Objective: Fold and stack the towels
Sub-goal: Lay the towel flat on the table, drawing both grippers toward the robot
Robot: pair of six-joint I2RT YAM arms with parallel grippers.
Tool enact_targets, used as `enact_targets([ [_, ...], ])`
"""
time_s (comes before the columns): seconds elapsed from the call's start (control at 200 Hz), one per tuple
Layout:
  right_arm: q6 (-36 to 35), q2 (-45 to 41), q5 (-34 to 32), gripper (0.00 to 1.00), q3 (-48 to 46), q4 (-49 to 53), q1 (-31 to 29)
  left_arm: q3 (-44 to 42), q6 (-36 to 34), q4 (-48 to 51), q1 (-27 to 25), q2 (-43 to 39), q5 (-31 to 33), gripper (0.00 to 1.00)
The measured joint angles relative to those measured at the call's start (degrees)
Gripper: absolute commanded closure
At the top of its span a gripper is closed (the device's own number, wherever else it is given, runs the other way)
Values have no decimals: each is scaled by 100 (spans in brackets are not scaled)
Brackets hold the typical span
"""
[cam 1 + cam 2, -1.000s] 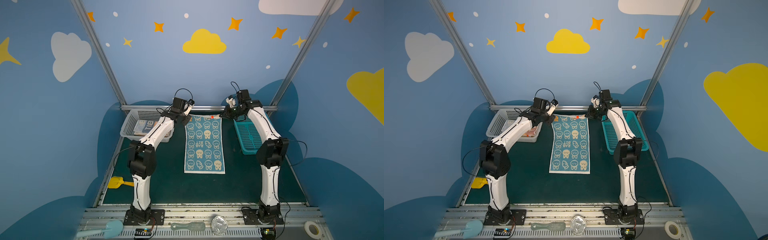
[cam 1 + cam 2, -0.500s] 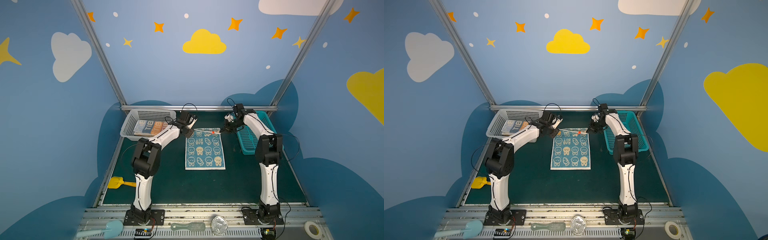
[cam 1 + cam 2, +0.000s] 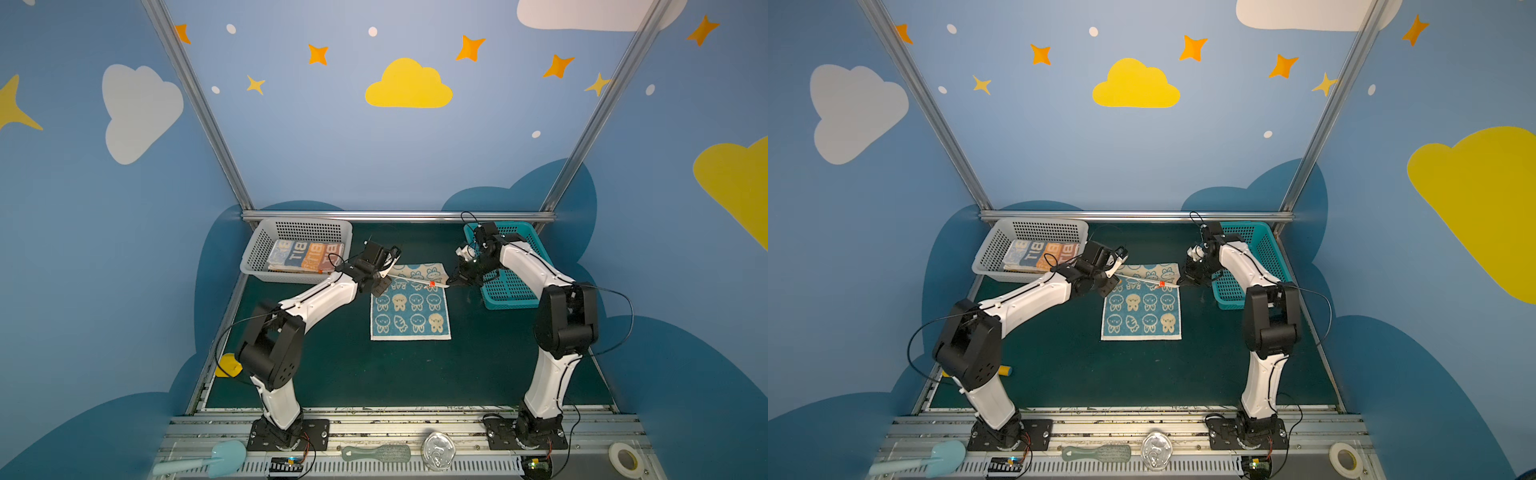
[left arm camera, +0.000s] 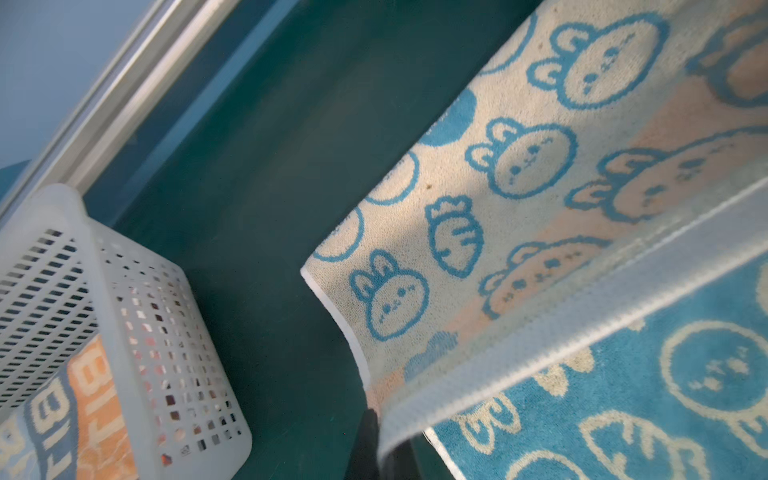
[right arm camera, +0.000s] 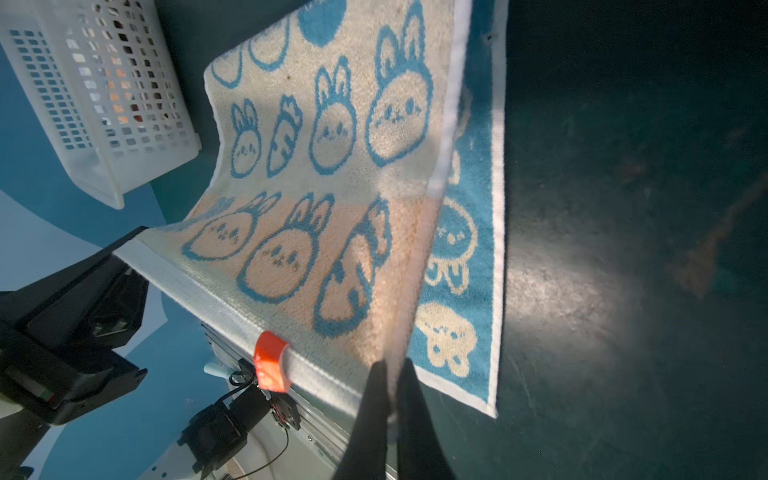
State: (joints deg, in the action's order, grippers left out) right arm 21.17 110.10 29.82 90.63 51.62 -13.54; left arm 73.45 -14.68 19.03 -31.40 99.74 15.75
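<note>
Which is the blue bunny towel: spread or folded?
Mid-fold: left end effector and right end effector hold the towel edge over its flat half.

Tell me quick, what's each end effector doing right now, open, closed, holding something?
Left end effector: closed, holding one lifted corner of the blue bunny towel.
Right end effector: closed, holding the towel's other lifted corner.

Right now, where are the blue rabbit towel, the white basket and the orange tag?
blue rabbit towel (image 3: 409, 316), in a top view, flat lower half.
white basket (image 3: 257, 254), in a top view, left wall.
orange tag (image 5: 271, 368), right wrist view, middle of the tag.
</note>
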Motion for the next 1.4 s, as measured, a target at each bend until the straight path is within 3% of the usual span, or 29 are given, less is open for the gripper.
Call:
enact_targets([
  [0.355,94,-256,-264,100,-1421,-472,-525,-1027,887,125,-481,-144,544,97],
  [0.676,254,404,-208,100,-1687,-1014,-597,-824,1217,363,-601,756,861,97],
  [1.036,299,935,-125,100,-654,-822,-472,114,990,605,-284,1137,1073,97],
  [1.402,210,844,-70,100,699,-107,-315,632,702,601,-9,885,1036,97],
])
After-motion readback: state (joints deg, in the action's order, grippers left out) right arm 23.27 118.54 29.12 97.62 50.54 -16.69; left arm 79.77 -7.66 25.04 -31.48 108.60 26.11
